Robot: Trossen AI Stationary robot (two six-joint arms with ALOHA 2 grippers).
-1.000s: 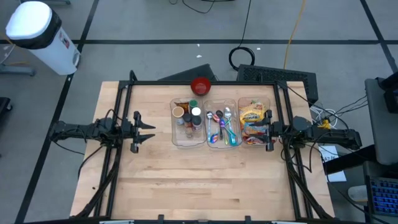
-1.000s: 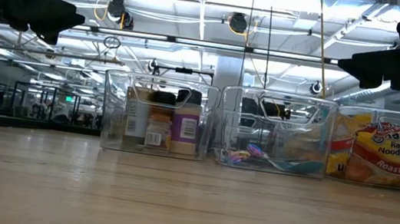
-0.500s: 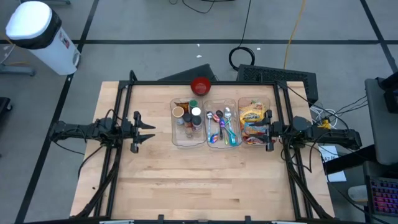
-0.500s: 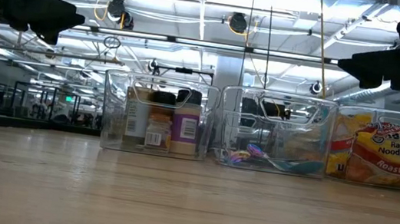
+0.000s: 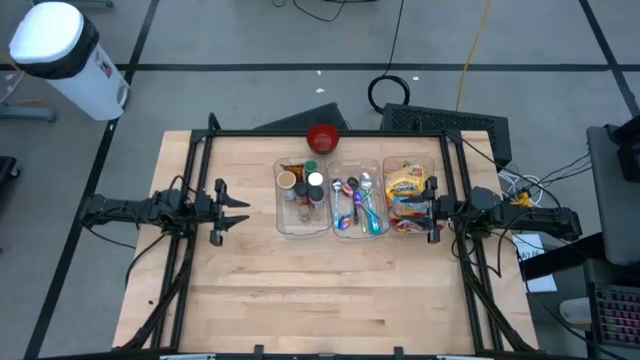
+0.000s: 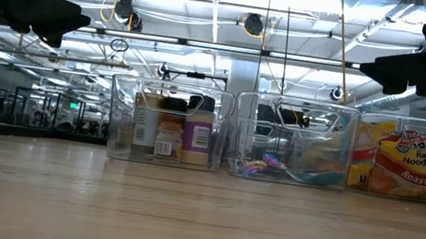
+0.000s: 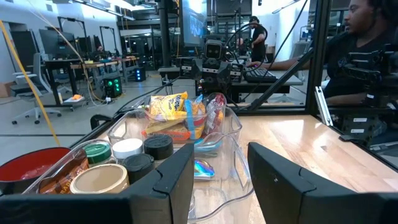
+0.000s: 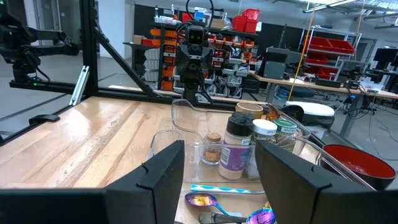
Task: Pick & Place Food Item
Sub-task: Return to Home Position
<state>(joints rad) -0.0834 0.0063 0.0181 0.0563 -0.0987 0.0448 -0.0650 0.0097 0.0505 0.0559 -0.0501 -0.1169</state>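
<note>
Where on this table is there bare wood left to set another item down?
The whole front half of the table, ahead of the three bins, is bare. So is the strip between the left gripper and the jar bin. Crowded: the bin row, with the right gripper at the noodle bin.

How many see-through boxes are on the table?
3, side by side in a row: the left box holds jars, the middle box holds spoons, the right box holds noodle packets. None looks hidden.

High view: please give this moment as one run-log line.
left gripper open, empty | right gripper open, empty | spoons in middle bin
</note>
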